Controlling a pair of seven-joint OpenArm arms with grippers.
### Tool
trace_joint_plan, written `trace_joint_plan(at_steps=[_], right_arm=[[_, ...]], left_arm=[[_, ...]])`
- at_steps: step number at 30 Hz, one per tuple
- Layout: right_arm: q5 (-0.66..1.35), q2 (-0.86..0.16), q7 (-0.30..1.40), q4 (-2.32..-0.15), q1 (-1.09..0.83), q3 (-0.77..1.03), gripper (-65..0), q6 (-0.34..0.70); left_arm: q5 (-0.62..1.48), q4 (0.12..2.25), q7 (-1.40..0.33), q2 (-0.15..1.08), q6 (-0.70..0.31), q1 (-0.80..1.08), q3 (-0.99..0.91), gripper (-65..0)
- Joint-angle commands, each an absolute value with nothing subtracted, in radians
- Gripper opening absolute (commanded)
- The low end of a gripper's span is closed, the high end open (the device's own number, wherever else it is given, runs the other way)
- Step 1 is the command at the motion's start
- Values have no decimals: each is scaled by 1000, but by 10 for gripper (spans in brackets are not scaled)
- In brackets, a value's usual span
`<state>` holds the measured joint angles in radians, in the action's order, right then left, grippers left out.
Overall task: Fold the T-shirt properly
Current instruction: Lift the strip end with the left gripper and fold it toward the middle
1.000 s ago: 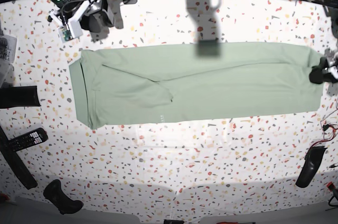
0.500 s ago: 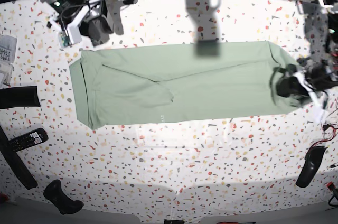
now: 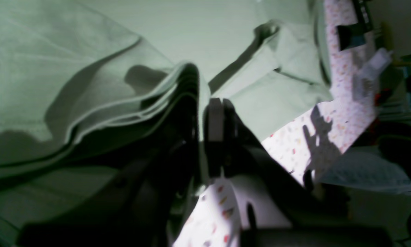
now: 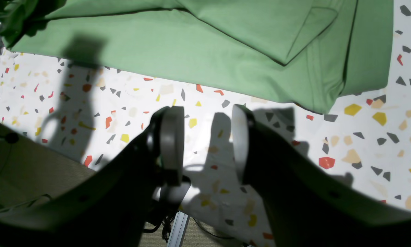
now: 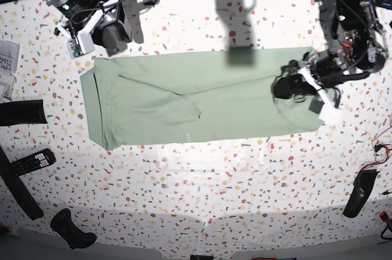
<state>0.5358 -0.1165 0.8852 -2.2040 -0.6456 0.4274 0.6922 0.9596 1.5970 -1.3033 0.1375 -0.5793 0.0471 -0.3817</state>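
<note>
The pale green T-shirt lies stretched left to right across the speckled table. Its right end is lifted and doubled back toward the middle. My left gripper is shut on that end; in the left wrist view the fingers pinch several layered hems of the T-shirt. My right gripper hangs beyond the shirt's far left corner. In the right wrist view the right gripper stands open with nothing between its pads, over bare table just short of the T-shirt.
A remote control and long black objects lie along the left edge. Another black piece sits at the front left, and one more at the front right. Cables and gear crowd the far edge.
My left gripper has travelled leftward with the shirt's right end, so the cloth now stops short and doubles over itself. The right arm has barely shifted.
</note>
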Motion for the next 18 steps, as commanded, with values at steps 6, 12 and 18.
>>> trace_joint_plan(at_steps=[6, 12, 18], right_arm=[[558, -122, 868, -2223, -645, 432, -428, 698], [558, -122, 868, -2223, -645, 432, -428, 698], [558, -122, 868, -2223, -645, 432, -428, 698]], left_arm=[[974, 1615, -1287, 80, -601, 34, -384, -650], [934, 1615, -1287, 78, -603, 39, -364, -650], [942, 1615, -1300, 87, -603, 79, -311, -650]])
